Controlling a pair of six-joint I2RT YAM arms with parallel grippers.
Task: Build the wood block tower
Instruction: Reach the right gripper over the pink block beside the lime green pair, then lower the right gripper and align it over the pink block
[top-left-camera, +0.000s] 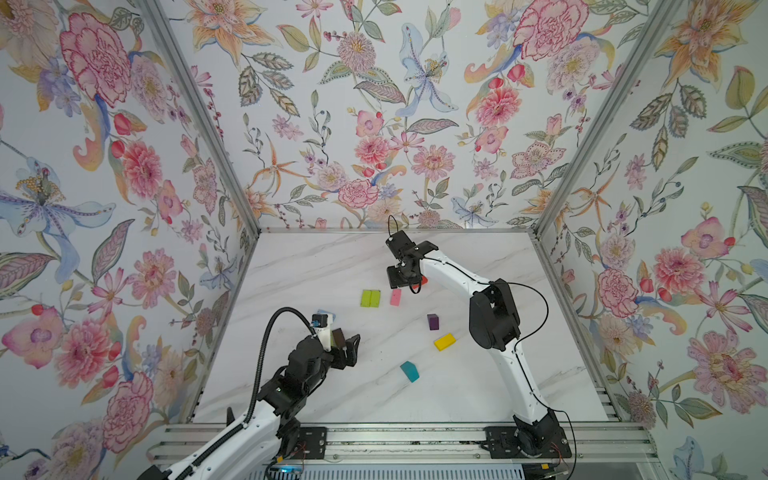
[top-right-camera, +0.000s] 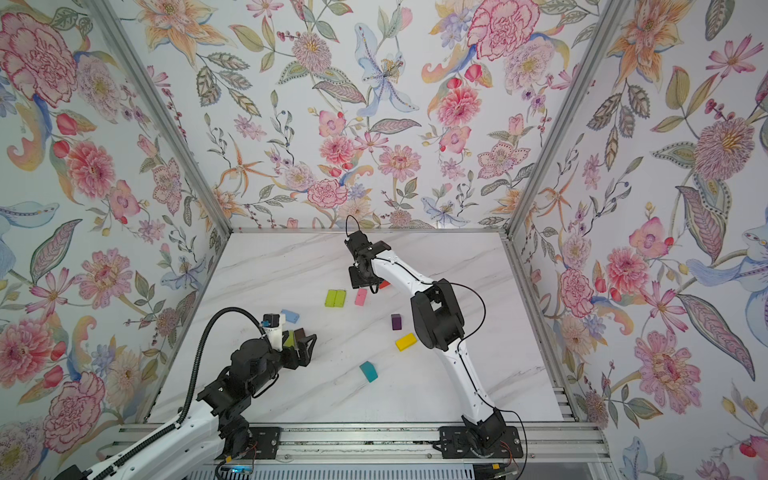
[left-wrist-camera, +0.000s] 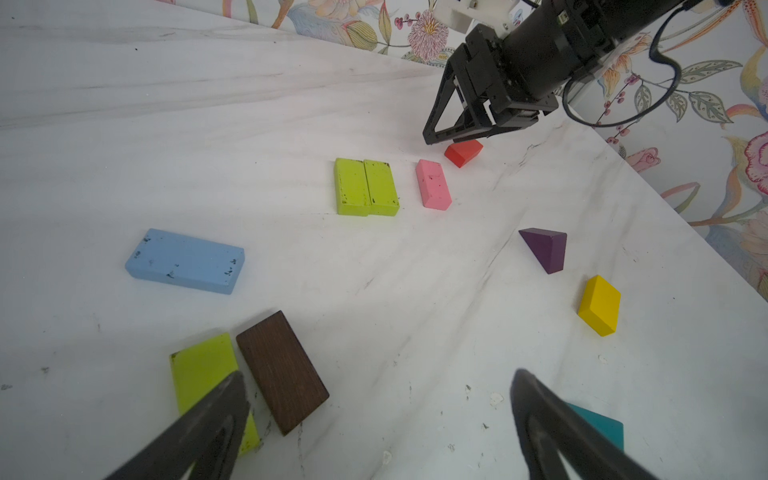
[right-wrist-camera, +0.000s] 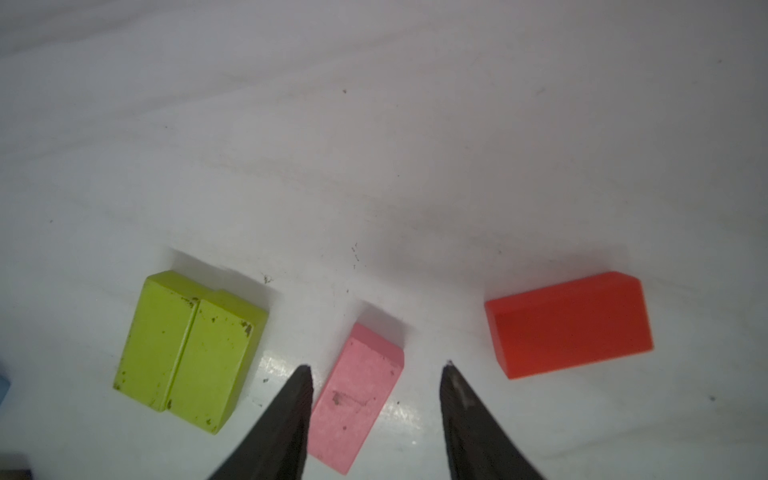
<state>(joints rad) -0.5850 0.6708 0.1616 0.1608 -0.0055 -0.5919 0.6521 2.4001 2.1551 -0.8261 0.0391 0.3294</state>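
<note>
Wood blocks lie singly on the white marble table (top-left-camera: 316, 266), and no tower is in view. Two lime green blocks (top-left-camera: 370, 298) sit side by side, with a pink block (right-wrist-camera: 357, 395) and a red block (right-wrist-camera: 569, 324) to their right. My right gripper (right-wrist-camera: 376, 368) hangs open just above the pink block. One fingertip is beside it and the other stands apart. My left gripper (left-wrist-camera: 379, 374) is wide open and empty over bare table. A brown block (left-wrist-camera: 282, 370) and a third lime block (left-wrist-camera: 203, 370) lie by its left finger.
A light blue block (left-wrist-camera: 185, 262) lies beyond the left gripper. Purple (top-left-camera: 433, 321), yellow (top-left-camera: 444, 341) and teal (top-left-camera: 409, 371) blocks are scattered at the middle right, near the right arm's elbow (top-left-camera: 494, 316). Floral walls close three sides and a metal rail (top-left-camera: 395, 440) runs along the front.
</note>
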